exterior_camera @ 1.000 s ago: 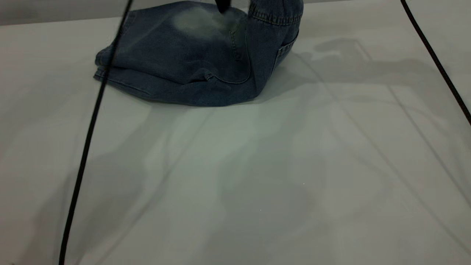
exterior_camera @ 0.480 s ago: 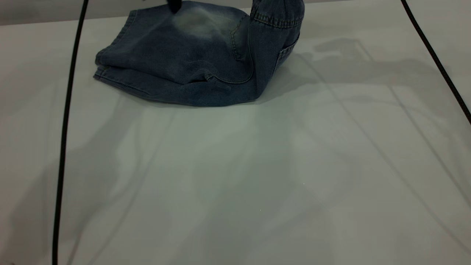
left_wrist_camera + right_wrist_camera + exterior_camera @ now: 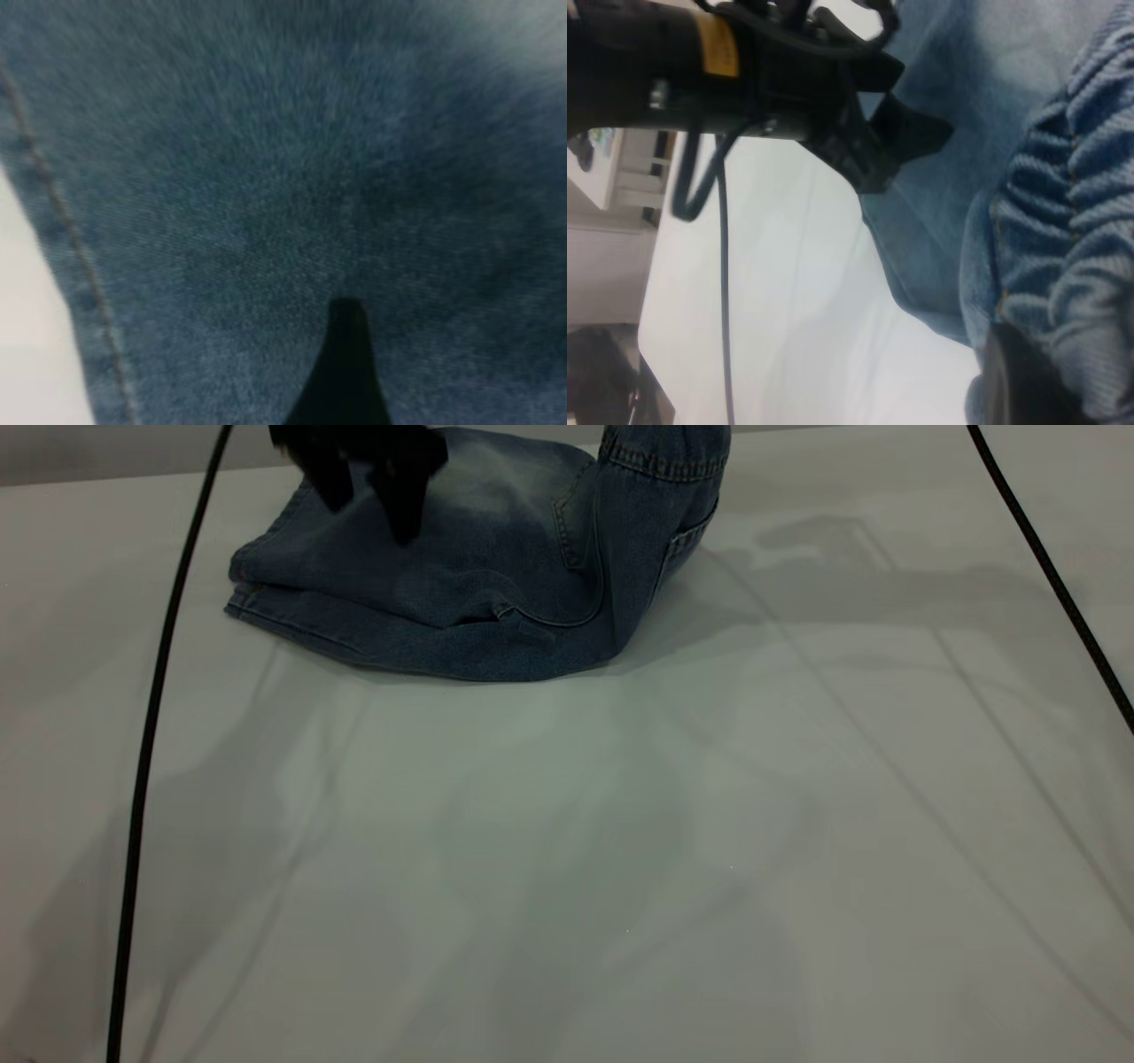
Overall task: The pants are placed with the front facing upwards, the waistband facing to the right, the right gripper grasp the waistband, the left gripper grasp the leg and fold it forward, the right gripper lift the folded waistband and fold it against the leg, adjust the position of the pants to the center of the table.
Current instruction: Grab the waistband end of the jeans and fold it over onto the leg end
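Blue faded denim pants [image 3: 461,593], soft and already folded lengthwise, are seen at the far side of the smooth white table [image 3: 620,850], their ruched elastic waistband [image 3: 1072,212] held raised and pinched by the black wedge-fingered right gripper [image 3: 1028,376]. The black yellow-labelled left gripper [image 3: 368,496] is lowered, fingers spread and empty, onto the leg. The waistband-to-leg fold is judged in hand; next, carrying the band over the leg is called for.

left gripper [image 3: 368,500]: moved left and descended into exterior view, fingers [image 3: 403,509] apart over folded leg | pants [image 3: 461,584]: leg hem unchanged | left cable [image 3: 151,717]: shifted
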{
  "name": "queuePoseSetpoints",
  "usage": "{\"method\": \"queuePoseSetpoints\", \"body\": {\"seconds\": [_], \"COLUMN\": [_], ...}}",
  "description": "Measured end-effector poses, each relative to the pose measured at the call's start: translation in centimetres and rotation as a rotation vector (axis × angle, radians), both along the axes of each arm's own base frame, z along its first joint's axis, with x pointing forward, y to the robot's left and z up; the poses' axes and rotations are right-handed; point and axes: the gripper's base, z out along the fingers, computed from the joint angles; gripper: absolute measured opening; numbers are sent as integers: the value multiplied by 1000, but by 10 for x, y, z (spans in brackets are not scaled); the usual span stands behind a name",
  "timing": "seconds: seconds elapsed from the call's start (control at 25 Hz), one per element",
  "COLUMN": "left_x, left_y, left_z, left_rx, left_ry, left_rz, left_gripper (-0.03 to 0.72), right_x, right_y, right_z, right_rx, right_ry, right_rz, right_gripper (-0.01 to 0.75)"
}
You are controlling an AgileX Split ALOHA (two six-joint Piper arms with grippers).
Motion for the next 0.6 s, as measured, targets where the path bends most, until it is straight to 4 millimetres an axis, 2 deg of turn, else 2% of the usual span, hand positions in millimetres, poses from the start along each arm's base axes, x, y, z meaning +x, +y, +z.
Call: {"method": "queuePoseSetpoints", "body": {"seconds": [0.12, 0.32, 0.44, 0.6], "left_x": [0, 0, 0, -1], "left_y": [0, 0, 0, 0], "left_z": [-11, -12, -12, -18], "left_rx": [8, 7, 7, 11], "left_ry": [17, 19, 19, 31], "left_rz": [-1, 0, 0, 0], "left_gripper": [556, 556, 556, 556], "right_x": [0, 1, 3, 6], "right_y": [0, 1, 2, 15], "right_z": [0, 4, 12, 27], "right_rx": [0, 14, 32, 54], "right_ry": [-1, 1, 6, -8], "right_rz": [0, -6, 15, 38], "right_gripper": [108, 108, 108, 108]}}
